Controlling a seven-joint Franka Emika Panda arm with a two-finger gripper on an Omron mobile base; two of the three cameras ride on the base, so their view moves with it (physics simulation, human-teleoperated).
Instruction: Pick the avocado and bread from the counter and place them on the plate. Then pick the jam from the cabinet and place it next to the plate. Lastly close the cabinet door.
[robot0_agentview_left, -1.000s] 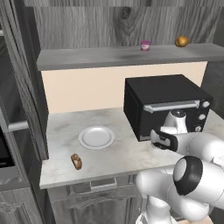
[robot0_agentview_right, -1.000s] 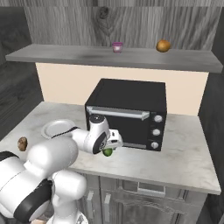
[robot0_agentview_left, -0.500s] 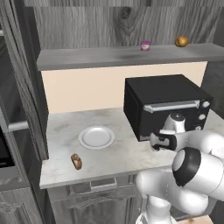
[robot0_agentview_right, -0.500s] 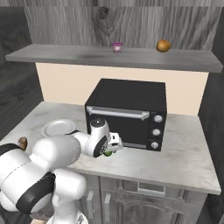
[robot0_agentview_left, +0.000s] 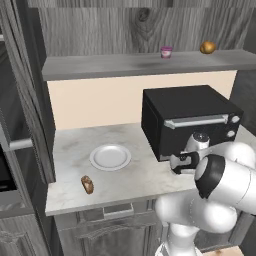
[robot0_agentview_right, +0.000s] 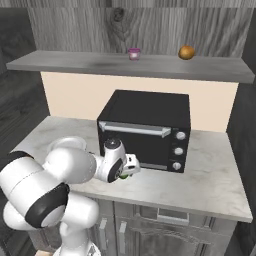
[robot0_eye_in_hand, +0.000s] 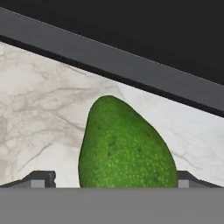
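The green avocado (robot0_eye_in_hand: 127, 148) lies on the marbled counter (robot0_agentview_left: 75, 145) just in front of the black microwave. My gripper (robot0_eye_in_hand: 113, 181) hangs low over it, open, with one fingertip on each side of the fruit and not pressing it. From the right base view the avocado (robot0_agentview_right: 122, 175) peeks out green under the gripper (robot0_agentview_right: 128, 171). The gripper (robot0_agentview_left: 182, 164) sits at the microwave's lower front corner. The white plate (robot0_agentview_left: 95, 159) rests at the counter's middle left, with the brown bread (robot0_agentview_left: 87, 184) near the front edge. The pink jam (robot0_agentview_left: 166, 51) stands on the cabinet shelf (robot0_agentview_left: 125, 65).
The black microwave (robot0_agentview_left: 185, 117) fills the counter's right half, close behind the hand. An orange-brown round fruit (robot0_agentview_left: 208, 47) sits on the shelf to the right of the jam. A tall dark wood panel (robot0_agentview_left: 25, 75) rises at the left.
The hand has sunk a little toward the counter over the avocado. Its fingers stay wide. Plate, bread and jam have not moved.
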